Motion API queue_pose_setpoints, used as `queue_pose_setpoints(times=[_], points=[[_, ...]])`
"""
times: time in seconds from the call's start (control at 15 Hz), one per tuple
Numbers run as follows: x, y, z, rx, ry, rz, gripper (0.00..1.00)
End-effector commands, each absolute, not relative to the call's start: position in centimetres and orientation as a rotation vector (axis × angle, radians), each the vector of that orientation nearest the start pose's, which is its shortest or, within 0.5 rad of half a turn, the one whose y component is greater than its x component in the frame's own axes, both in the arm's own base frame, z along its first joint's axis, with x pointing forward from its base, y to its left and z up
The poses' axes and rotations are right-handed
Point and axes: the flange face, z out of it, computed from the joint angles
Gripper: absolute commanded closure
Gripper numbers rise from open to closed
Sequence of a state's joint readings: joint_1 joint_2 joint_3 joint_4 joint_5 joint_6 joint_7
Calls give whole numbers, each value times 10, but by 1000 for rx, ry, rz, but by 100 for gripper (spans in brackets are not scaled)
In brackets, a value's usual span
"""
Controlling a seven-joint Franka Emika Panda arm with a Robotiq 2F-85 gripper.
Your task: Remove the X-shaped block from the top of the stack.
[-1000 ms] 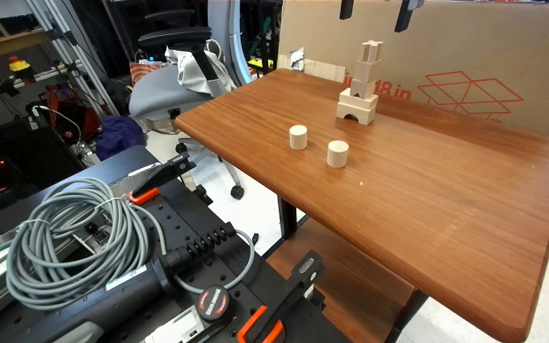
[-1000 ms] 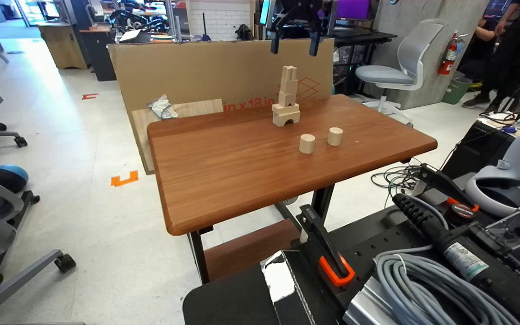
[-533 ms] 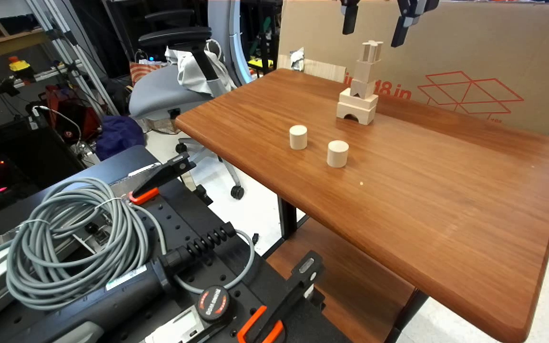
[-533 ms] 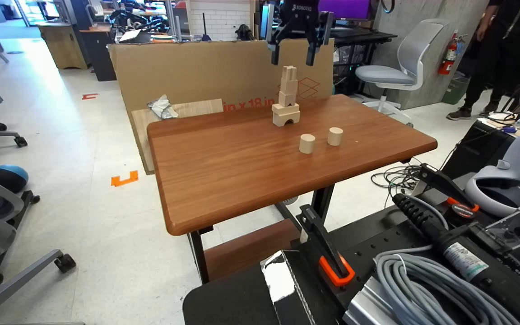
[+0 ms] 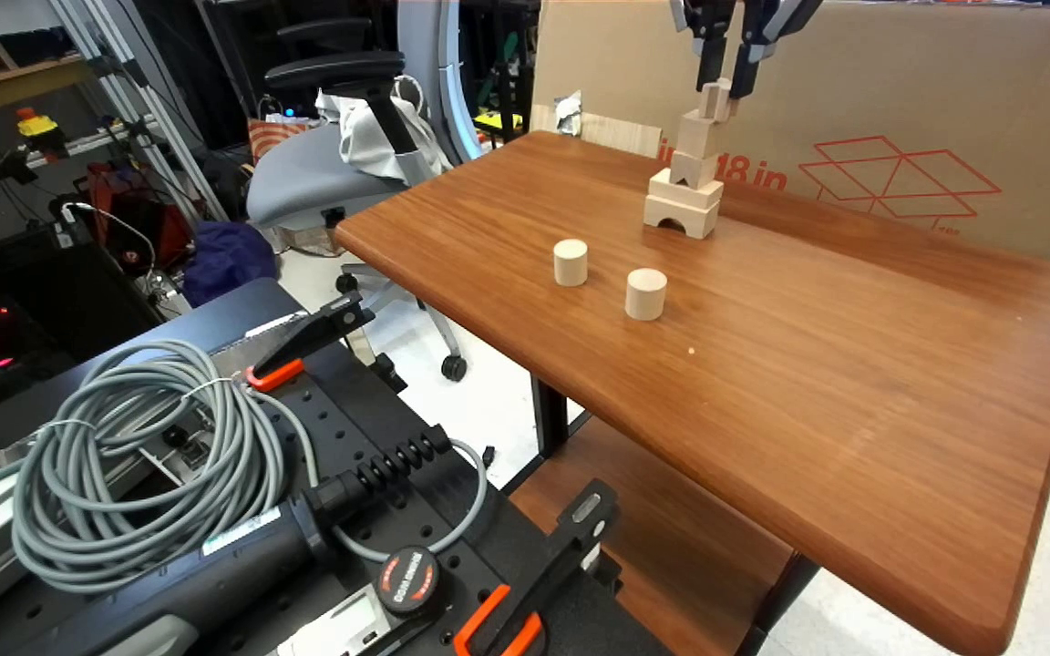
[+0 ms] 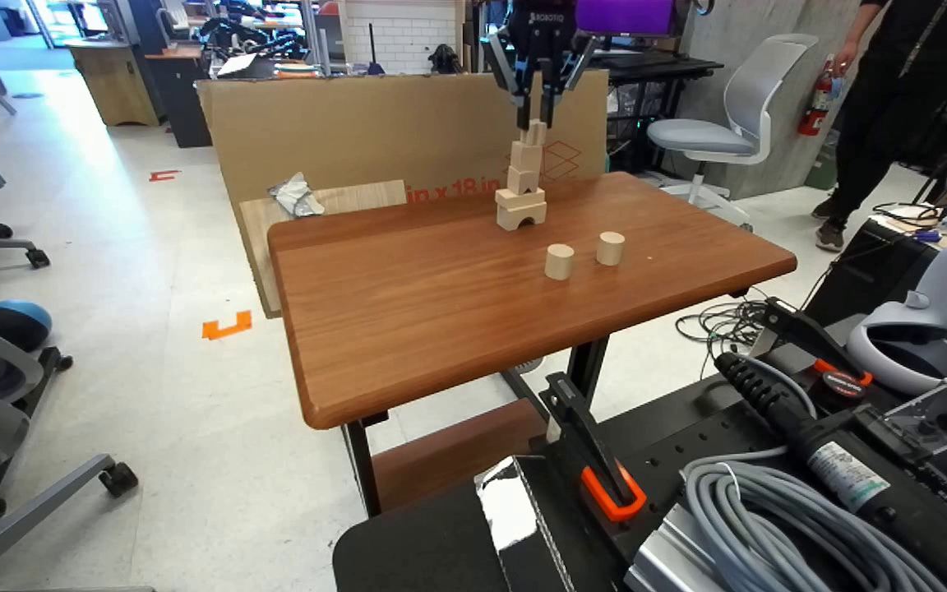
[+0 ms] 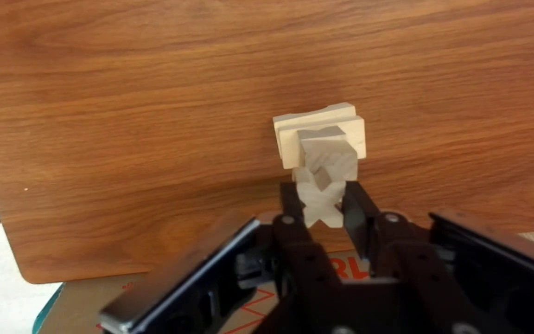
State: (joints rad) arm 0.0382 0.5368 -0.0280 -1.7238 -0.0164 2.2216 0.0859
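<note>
Two wooden cylinders (image 5: 571, 264) on a brown table (image 5: 808, 364), cardboard (image 5: 890, 109) behind, coiled grey cable (image 5: 259, 456)

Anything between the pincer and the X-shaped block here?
Nothing visible: in the wrist view, the pincer has the X-shaped block directly between its fingers. The rest of the stack stands below in both exterior views.

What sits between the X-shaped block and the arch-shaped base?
Three blocks, top to bottom: a squarish block, a notched block and a flat block. Both exterior views show all three.
</note>
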Motion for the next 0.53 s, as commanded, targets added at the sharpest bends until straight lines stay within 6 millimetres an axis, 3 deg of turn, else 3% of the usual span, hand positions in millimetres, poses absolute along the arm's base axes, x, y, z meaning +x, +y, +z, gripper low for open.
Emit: queue_pose_setpoints(times=[0.0, 0.2, 0.47], points=[[666, 17, 282, -3195, 89, 77, 94], [658, 20, 291, -3188, 70, 91, 93], [656, -3, 314, -3177, 132, 45, 93]])
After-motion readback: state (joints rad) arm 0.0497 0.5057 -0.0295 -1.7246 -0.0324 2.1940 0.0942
